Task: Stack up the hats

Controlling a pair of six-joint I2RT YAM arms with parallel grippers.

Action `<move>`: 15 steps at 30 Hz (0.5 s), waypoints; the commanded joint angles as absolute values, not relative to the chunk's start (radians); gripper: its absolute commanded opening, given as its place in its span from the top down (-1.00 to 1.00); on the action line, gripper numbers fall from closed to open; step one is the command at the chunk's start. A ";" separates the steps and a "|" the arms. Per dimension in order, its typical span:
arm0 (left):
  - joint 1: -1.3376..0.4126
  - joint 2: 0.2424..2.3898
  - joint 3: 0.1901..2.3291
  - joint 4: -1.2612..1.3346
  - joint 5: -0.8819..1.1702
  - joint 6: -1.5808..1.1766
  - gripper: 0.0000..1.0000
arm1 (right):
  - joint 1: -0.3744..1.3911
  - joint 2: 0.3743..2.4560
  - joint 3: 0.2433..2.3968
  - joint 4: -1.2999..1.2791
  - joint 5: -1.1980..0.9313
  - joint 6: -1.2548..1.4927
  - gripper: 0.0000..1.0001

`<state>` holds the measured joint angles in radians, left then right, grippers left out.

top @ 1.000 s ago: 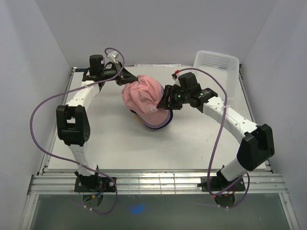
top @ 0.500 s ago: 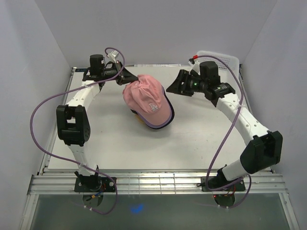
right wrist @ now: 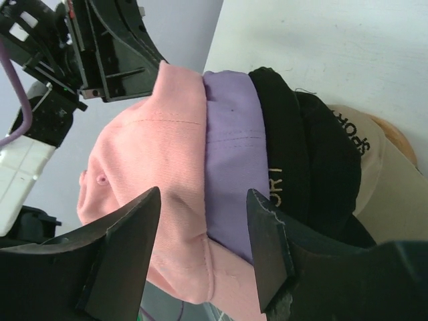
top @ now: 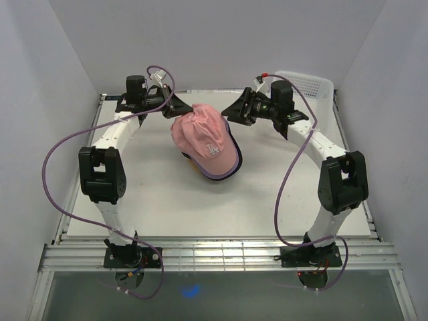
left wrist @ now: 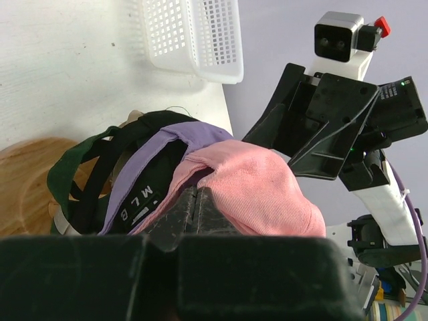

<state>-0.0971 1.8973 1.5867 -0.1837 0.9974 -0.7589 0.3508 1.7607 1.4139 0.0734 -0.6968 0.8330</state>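
Pink cap (top: 202, 136) topmost on nested stack of caps (right wrist: 234, 154)

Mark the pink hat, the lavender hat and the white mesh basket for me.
pink hat (top: 199, 132): top external view, on the crown.
lavender hat (right wrist: 234, 154): right wrist view, on the crown panel.
white mesh basket (left wrist: 194, 33): left wrist view, on the mesh side wall.

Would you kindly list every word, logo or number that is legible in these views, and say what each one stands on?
"LA": white embroidery on the front of the pink cap.
"M L B": on the inner band of the lavender cap.
"ORT": partial word in pale letters on the black cap; the rest is hidden.
"SPOR": partial word, seemingly on the tan cap, cut off by the black one.
No other text is legible.
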 commanded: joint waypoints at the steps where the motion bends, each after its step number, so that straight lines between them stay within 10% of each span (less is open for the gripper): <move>1: -0.103 1.896 1.614 -0.201 0.956 -0.730 1.00 | 0.357 1.743 1.459 0.227 -0.750 0.908 -0.19; 15: -0.113 1.901 1.620 -0.204 0.948 -0.730 1.00 | 0.365 1.755 1.427 0.198 -0.738 0.908 -0.04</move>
<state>-0.1055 1.8973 1.5867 -0.1921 0.9833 -0.7559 0.3614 1.7626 1.4120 0.1917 -0.7361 0.9287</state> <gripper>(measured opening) 0.017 0.523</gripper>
